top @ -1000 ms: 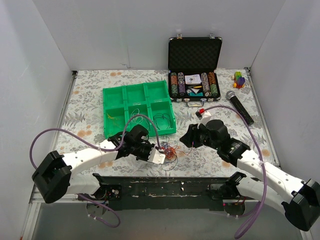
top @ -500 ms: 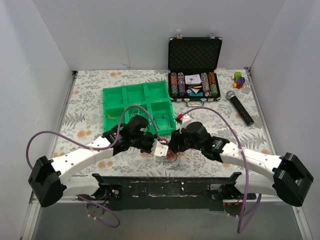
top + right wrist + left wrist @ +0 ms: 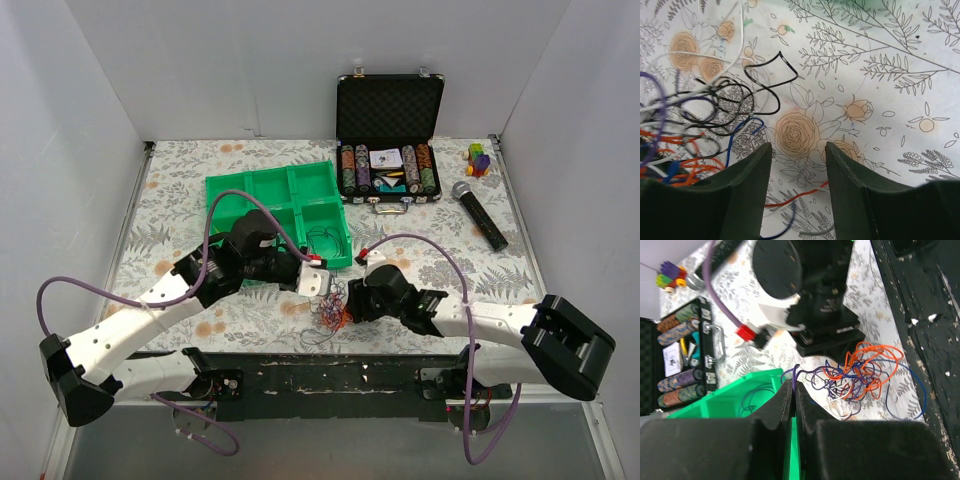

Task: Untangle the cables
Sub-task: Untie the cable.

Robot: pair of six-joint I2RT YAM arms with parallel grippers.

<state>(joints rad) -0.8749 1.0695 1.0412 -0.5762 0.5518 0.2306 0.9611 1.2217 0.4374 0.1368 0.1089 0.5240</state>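
The cables (image 3: 330, 306) lie in a small tangle of orange, blue, purple, black and white wires near the table's front edge. My left gripper (image 3: 318, 283) is shut on a purple cable (image 3: 794, 373) that runs from its fingertips (image 3: 785, 390) to the tangle (image 3: 860, 374). It hangs at the green tray's near corner. My right gripper (image 3: 347, 304) is low at the tangle's right side. In the right wrist view it (image 3: 798, 150) stands open over the flowered cloth, the tangle (image 3: 695, 125) just to its left. A loose red wire (image 3: 805, 197) lies on the cloth between its fingers.
A green compartment tray (image 3: 225, 215) behind the tangle holds thin wires in its near cells. An open black case of poker chips (image 3: 388, 110) stands at the back. A microphone (image 3: 481, 216) and a coloured block toy (image 3: 479, 158) lie at the right.
My left gripper has shut on the purple cable and drawn back toward the tray. My right arm has swung left and down to the tangle.
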